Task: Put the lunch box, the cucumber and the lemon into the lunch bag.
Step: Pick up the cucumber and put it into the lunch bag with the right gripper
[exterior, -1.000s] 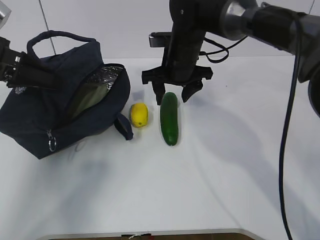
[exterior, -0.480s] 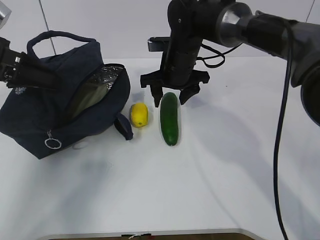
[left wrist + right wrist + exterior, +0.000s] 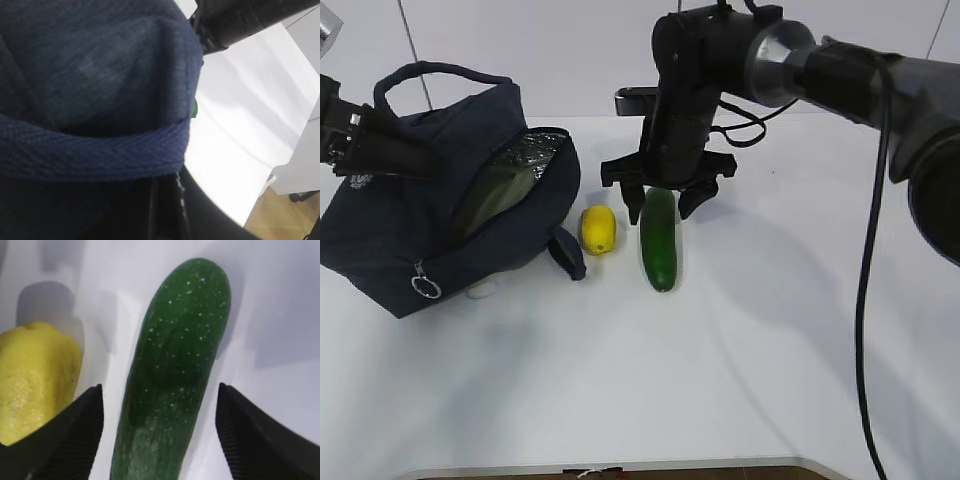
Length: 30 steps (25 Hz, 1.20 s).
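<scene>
- On the white table (image 3: 740, 340), the cucumber (image 3: 659, 238) lies just right of the lemon (image 3: 598, 229).
- Over its far end hangs the right gripper (image 3: 663, 194), jaws wide and straddling it, holding nothing.
- Further left, the lunch bag (image 3: 430, 215) gapes, a pale green shape inside; the left gripper (image 3: 342, 128), pinched shut on the lunch bag, props it open.
- Cucumber pick-up seems under way: next, lower and close squarely.

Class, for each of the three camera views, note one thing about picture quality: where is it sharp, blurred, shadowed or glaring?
Exterior view: sharp, even light, soft shadows on the white table beside the slim dark green cucumber. Left wrist view: the dark navy fabric lunch bag fills the frame, close and soft, the table behind very bright. Right wrist view: cucumber speckles crisp, the small yellow lemon slightly soft, grey shadows behind both.
</scene>
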Each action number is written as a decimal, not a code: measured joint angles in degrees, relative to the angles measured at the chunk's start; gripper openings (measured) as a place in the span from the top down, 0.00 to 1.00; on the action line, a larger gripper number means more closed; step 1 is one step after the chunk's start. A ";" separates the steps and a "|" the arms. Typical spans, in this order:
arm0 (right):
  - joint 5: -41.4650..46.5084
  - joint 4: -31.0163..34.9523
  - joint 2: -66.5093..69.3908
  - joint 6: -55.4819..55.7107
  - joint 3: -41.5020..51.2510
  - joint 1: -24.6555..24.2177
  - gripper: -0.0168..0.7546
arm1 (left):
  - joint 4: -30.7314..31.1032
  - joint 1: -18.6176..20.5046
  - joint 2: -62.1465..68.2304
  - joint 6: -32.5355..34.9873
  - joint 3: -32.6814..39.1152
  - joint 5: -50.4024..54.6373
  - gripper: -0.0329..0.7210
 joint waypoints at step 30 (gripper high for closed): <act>2.70 0.00 2.15 -0.06 -0.23 0.00 0.55 | 0.22 0.00 0.00 0.00 0.00 0.00 0.97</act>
